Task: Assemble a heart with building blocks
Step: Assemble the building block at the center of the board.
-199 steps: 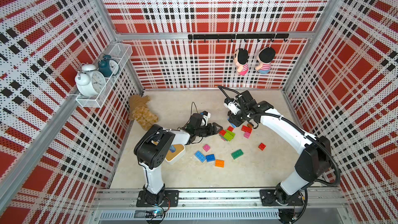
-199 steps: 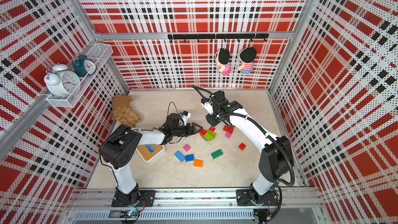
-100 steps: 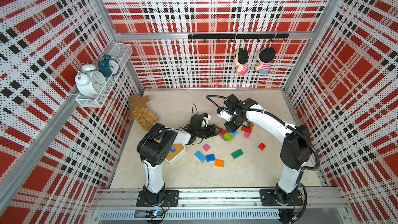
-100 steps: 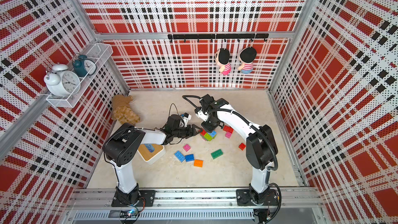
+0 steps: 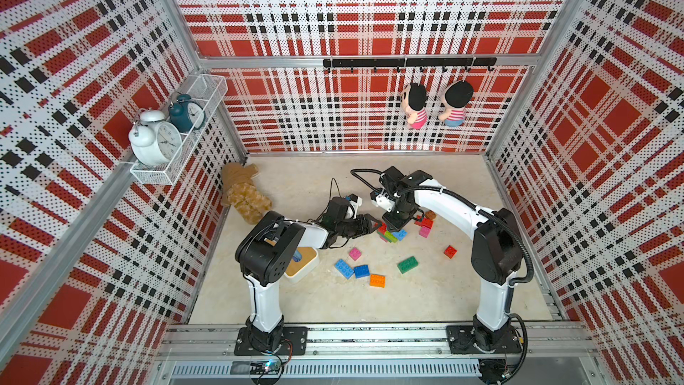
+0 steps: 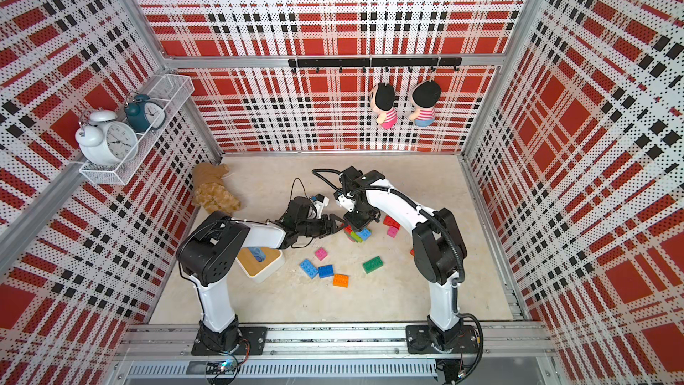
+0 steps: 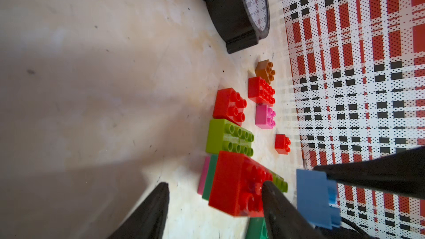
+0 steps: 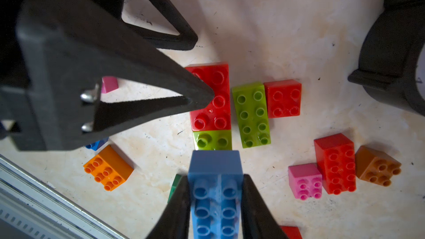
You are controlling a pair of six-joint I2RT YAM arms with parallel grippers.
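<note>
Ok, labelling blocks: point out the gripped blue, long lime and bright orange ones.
blue block (image 8: 215,194): right wrist view, studded face.
long lime block (image 8: 251,114): right wrist view, studded top.
bright orange block (image 8: 108,168): right wrist view, studded top.

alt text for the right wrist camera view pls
The right pincer grips a blue studded plastic brick beside a cluster of red and lime-green plastic bricks on a pale stone-look tabletop. The open left pincer points at the cluster, one black fingertip over its long red brick. An orange brick, a pink brick and a brown brick lie loose nearby.
</note>
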